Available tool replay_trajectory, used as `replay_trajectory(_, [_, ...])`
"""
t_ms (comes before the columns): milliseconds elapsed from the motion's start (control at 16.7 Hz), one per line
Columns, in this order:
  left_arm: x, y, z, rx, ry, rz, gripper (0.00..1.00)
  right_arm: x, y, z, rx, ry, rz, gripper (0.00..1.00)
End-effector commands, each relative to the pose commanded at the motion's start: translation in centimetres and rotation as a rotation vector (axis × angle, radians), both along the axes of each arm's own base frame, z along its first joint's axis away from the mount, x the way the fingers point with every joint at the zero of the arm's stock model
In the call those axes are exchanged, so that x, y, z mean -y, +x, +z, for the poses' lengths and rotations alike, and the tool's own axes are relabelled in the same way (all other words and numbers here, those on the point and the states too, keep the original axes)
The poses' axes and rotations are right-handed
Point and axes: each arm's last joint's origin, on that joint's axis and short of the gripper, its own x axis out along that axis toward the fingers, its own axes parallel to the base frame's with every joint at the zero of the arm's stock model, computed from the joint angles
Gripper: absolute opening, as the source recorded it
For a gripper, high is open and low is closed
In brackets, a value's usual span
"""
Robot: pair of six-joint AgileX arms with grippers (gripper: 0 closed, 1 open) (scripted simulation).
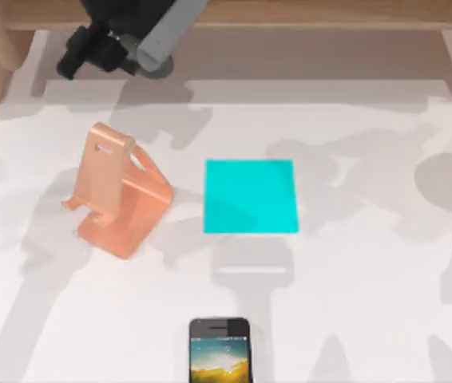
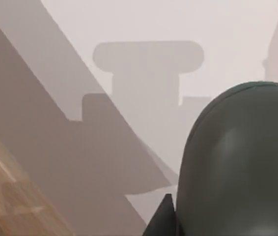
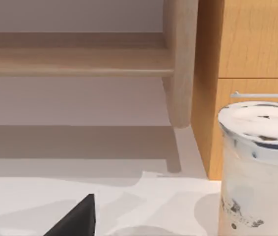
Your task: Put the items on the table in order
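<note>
Your left gripper [image 1: 82, 53] is clenched on the mouse [image 2: 237, 167]. In the left wrist view the dark grey shell bulks right against the one dark fingertip [image 2: 162, 219] you can see, lifted off the table [image 1: 370, 303] with only shadowed white surface beneath it. Out from those fingers, the gripper hangs at the far left of the table, at the edge of the wooden shelf [image 1: 306, 12]. The salmon stand [image 1: 119, 193] is the nearest thing to it, and the cyan pad [image 1: 250, 196] lies beyond that toward the middle. The smartphone [image 1: 220, 351] sits well apart from the fingers, face up at the table's near edge. Your right gripper [image 3: 76, 220] is low over the table beside a white speckled cup [image 3: 257, 167], and you cannot tell its state.
</note>
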Motion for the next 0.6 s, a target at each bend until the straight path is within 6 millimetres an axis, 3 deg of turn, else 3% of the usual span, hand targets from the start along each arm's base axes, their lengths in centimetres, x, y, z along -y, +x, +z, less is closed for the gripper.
replay_trajectory(180, [5.7, 0.4, -3.5, -0.010, 0.098, -0.378, 0.00, 0.0, 0.0, 0.0, 0.000, 0.000, 0.000, 1.00])
replay_trajectory(360, [10.5, 0.0, -8.4, -0.063, 0.186, -0.684, 0.00, 0.0, 0.0, 0.0, 0.000, 0.000, 0.000, 1.00])
replay_trajectory(600, [14.1, -1.0, -14.0, -0.152, 0.260, -0.917, 0.00, 0.0, 0.0, 0.0, 0.000, 0.000, 0.000, 1.00])
